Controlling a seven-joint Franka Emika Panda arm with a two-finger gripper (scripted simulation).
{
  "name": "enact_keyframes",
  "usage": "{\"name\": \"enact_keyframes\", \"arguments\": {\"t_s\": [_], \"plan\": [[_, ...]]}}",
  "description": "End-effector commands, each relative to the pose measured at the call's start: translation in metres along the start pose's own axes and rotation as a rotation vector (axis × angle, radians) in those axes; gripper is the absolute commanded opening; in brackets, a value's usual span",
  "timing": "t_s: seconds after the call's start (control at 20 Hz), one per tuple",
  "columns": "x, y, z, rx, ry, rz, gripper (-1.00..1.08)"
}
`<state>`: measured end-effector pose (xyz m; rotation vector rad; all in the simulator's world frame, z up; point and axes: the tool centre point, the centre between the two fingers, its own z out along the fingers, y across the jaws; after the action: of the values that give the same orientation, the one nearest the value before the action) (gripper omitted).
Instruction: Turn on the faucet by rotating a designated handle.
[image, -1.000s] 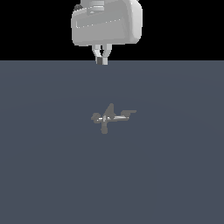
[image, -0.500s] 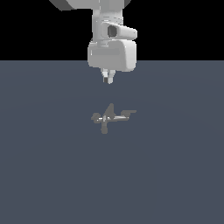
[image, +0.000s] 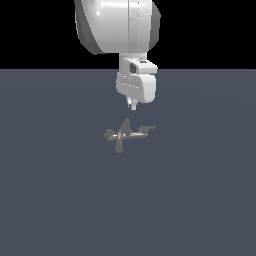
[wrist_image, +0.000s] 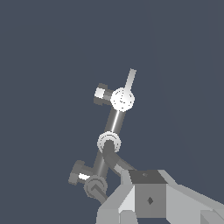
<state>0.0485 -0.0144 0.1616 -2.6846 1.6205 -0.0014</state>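
Below end effector (image: 132, 105), matte cross-shaped faucet (image: 125, 134)

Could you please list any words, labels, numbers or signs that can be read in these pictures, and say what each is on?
There is no readable text in either view.
The faucet is plain grey with no label.
The hand has a row of tiny dark dots on its white housing, too small to read as anything.
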Motion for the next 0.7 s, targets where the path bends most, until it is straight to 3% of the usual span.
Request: {"name": "enact_keyframes", "arguments": {"t_s": [0.0,0.65], "plan": [[0.015,-0.008,0.017,-0.001,0.002,0.057,-1.0],[0.083,-0.03,0.085,-0.005,0.005,0.295,-1.0]]}}
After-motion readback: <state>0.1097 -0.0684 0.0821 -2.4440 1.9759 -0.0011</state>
